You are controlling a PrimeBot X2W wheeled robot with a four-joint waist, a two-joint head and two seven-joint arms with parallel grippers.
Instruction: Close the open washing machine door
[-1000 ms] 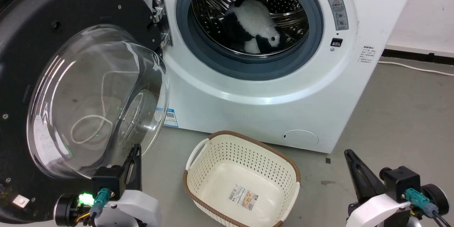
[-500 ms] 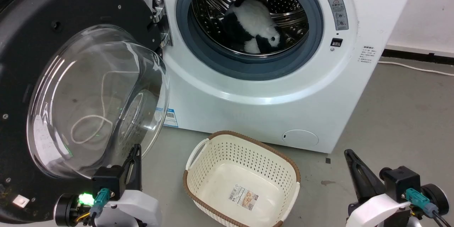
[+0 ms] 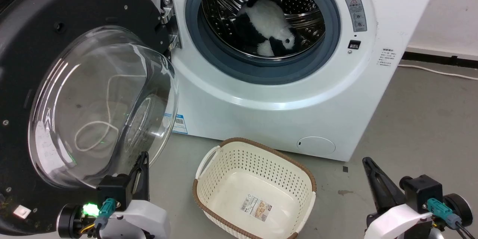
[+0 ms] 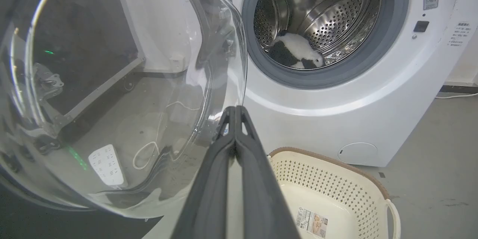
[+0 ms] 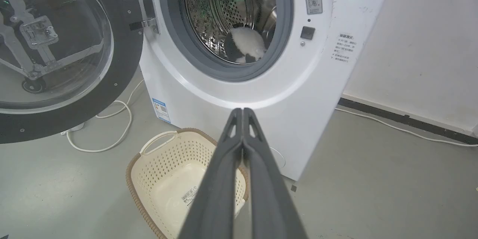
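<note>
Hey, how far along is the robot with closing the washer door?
Done: nothing yet; the washing machine door stands wide open, left of the washing machine. In hand: the left tool, shut and empty, sits by the door's glass bowl; contact is unclear. Left: swing the door closed until it latches.

All three views face the washing machine (image 3: 283, 93), head seemingly highest.

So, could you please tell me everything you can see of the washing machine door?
The washing machine door is round: a black rim with screws around a clear domed glass bowl. It stands wide open on a metal hinge at the left of the washing machine. The shut left gripper points up beside the bowl; contact unclear.
</note>
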